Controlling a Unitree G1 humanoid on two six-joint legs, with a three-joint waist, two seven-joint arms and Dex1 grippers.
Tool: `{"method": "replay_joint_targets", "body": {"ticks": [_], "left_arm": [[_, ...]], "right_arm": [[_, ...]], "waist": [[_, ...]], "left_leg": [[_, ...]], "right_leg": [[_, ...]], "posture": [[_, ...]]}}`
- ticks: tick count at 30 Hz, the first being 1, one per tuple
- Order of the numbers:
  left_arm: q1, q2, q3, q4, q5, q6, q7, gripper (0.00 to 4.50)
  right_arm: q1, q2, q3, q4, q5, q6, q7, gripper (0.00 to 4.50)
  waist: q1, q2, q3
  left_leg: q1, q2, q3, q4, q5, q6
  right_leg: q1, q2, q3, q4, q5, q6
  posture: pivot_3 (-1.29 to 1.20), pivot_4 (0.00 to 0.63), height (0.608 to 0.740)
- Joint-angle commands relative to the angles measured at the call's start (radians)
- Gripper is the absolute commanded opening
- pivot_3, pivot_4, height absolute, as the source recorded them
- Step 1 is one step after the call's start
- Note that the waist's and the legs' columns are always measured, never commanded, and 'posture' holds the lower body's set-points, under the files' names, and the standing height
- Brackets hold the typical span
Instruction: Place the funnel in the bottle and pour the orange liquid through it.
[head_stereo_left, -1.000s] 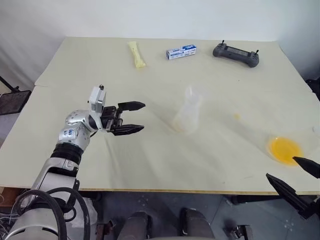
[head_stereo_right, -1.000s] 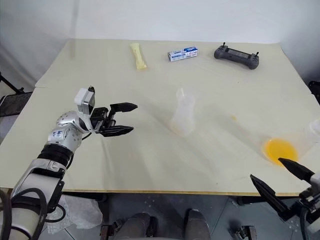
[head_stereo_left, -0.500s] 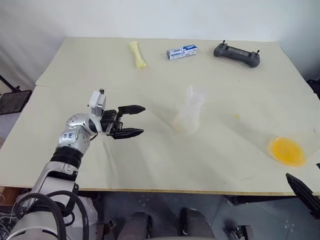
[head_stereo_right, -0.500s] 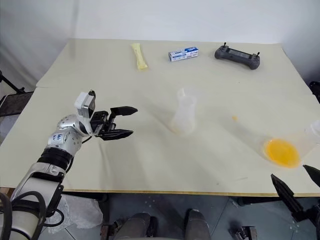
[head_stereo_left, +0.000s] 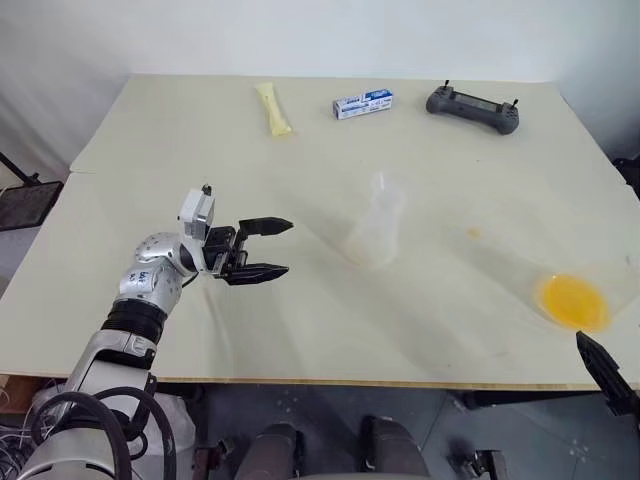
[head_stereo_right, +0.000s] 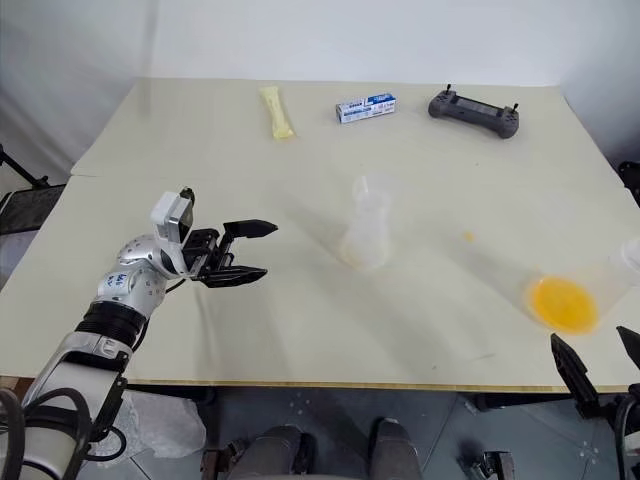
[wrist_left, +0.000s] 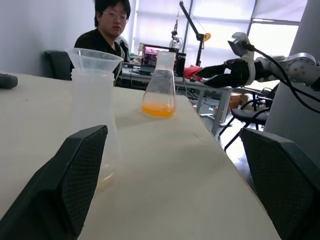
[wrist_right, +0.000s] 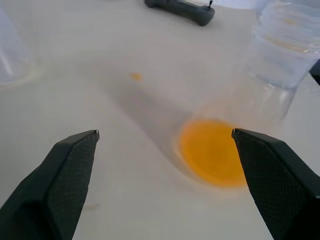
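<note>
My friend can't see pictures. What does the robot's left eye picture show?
A pale table with a clear bottle standing in the middle, a funnel in its neck. A flask of orange liquid stands near the right edge. The left gripper hovers open left of the bottle; a yellow stick, small box and controller lie far back.

Bare table (head_stereo_left: 300, 310) lies between the left gripper (head_stereo_left: 262, 249) and the bottle (head_stereo_left: 377, 232) at its three o'clock, so that lane is open. The flask of orange liquid (head_stereo_left: 572, 301) stands alone near the edge, at twelve o'clock from the right gripper (head_stereo_right: 598, 364), nothing between. The wrapped stick (head_stereo_left: 275, 109), small box (head_stereo_left: 362, 103) and controller (head_stereo_left: 472, 107) crowd the far edge only.
</note>
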Motion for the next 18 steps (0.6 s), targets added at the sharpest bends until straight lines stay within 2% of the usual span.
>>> {"method": "replay_joint_targets", "body": {"ticks": [1, 10, 18], "left_arm": [[0.015, 0.000, 0.032, -0.056, -0.018, 0.004, -0.112, 4.50], [0.051, -0.008, 0.054, -0.093, -0.011, 0.031, -0.112, 4.50], [0.062, 0.007, 0.055, -0.107, -0.018, 0.049, -0.112, 4.50]], "right_arm": [[-0.019, -0.030, -0.008, -0.011, 0.038, -0.005, -0.051, 4.46], [-0.100, -0.060, 0.056, -0.035, 0.060, 0.037, -0.196, 4.46], [-0.039, -0.042, 0.017, -0.147, 0.144, 0.072, -0.301, 4.46]], "waist": [[0.001, 0.001, 0.000], [0.001, 0.002, 0.000], [0.002, 0.002, -0.001]], "left_leg": [[0.000, 0.000, 0.001, 0.000, 0.000, 0.000], [0.000, 0.000, 0.002, -0.001, 0.000, 0.000], [0.000, 0.000, 0.001, -0.001, 0.000, 0.000]], "right_leg": [[0.000, 0.000, 0.000, 0.000, 0.000, 0.000], [-0.001, 0.000, 0.000, 0.000, 0.000, 0.000], [-0.001, 0.000, 0.000, 0.000, 0.000, 0.000]], "posture": [[0.00, 0.150, 0.740], [0.00, 0.150, 0.740], [0.00, 0.150, 0.740]]}}
